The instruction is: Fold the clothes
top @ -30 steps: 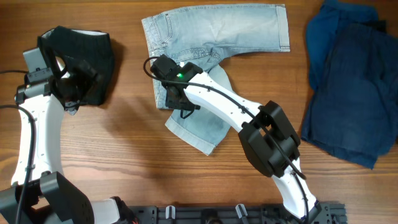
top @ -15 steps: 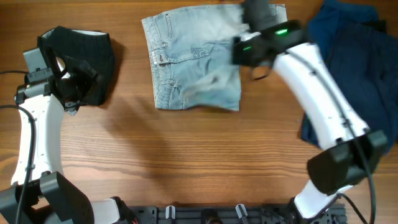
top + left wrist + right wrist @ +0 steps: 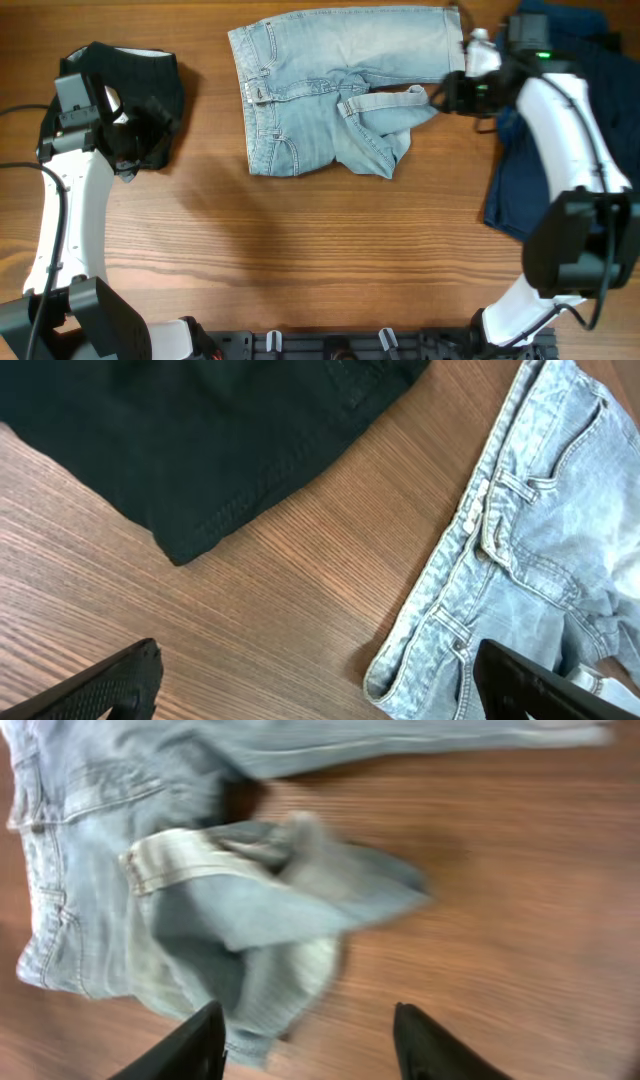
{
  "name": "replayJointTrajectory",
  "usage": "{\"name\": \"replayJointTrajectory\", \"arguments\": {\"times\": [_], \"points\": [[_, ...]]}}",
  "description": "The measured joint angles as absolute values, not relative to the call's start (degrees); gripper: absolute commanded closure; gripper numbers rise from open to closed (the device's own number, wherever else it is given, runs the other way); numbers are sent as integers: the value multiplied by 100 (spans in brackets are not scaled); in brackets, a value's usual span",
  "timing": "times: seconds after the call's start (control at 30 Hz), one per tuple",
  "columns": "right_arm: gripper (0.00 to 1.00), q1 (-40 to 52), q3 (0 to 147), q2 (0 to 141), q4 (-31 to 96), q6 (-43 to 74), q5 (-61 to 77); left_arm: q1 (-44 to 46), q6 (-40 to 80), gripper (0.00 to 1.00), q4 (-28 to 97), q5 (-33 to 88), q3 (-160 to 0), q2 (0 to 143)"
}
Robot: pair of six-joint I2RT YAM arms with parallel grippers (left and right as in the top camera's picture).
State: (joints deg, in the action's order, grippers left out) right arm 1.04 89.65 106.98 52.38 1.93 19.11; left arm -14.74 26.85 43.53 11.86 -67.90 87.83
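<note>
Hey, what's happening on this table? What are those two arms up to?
Two robot arms are folding clothes on a wooden table. The right gripper hangs open beside a pair of light-blue denim shorts, one leg of which lies bunched up, so the fold is not neat yet. The left gripper, also open, hovers near a black garment, holding nothing. A dark blue garment lies heaped at the right.

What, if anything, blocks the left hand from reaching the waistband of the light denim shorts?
Probably nothing, so yes: the left hand is open at the edge of the black garment, and only bare table lies between it and the waistband.
</note>
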Motion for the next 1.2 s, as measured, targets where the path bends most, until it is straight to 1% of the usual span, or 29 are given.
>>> {"name": "replayJointTrajectory", "arguments": {"times": [0.07,0.13,0.17,0.23,0.37,0.43,0.47,0.5,0.53,0.57,0.6,0.63,0.73,0.83,0.9,0.97,1.03,1.1,1.13,1.2], "points": [[30,731,8954,10698,4919,331,1511,-1461,2685,0,4331,1184,-6790,8783],[30,1658,8949,10715,4377,384,1050,-1461,2685,0,4320,1184,-6790,8783],[30,1914,8949,10750,4254,386,880,-1461,2685,0,4316,1184,-6790,8783],[31,2174,8952,10973,4027,386,622,-1461,2685,0,4313,1184,-6790,8783],[33,2473,8949,11952,3795,373,75,-1461,2685,0,4322,1184,-6790,8783],[46,2561,8947,12311,3756,353,-150,-1461,2685,0,4333,1184,-6790,8783],[61,2589,8947,12390,3756,353,-274,-1461,2685,0,4333,1184,-6790,8783],[69,2613,8947,12418,3754,419,-421,-1461,2685,0,4333,1184,-6790,8783],[71,2626,8947,12418,3760,497,-589,-1461,2685,0,4333,1184,-6790,8783],[75,2626,8949,12418,3767,591,-696,-1461,2685,0,4333,1184,-6790,8783],[91,2613,8949,12414,3828,635,-786,-1461,2685,0,4333,1184,-6790,8783],[96,2600,8949,12385,3900,668,-819,-1461,2685,0,4333,1184,-6790,8783],[96,2462,8949,12040,4180,908,-878,-1461,2685,0,4313,1184,-6790,8783],[96,2045,8954,11301,4571,1452,-816,-1461,2685,0,4309,1184,-6790,8783],[96,1452,8982,10825,5159,1949,-598,-1461,2657,0,4311,1184,-6790,8783],[95,869,8965,10755,5492,2191,-327,-1461,2576,0,4346,1184,-6790,8783],[86,355,8696,10755,5658,2399,-121,-1461,2554,0,4379,1186,-6790,8783],[41,115,8184,10755,5695,2512,108,-1461,2539,0,4410,1184,-6790,8783],[33,60,7966,10757,5756,2589,167,-1461,2532,0,4410,1184,-6790,8783],[31,49,7684,10757,5881,2698,301,-1461,2443,0,4525,1184,-6790,8783]]}}
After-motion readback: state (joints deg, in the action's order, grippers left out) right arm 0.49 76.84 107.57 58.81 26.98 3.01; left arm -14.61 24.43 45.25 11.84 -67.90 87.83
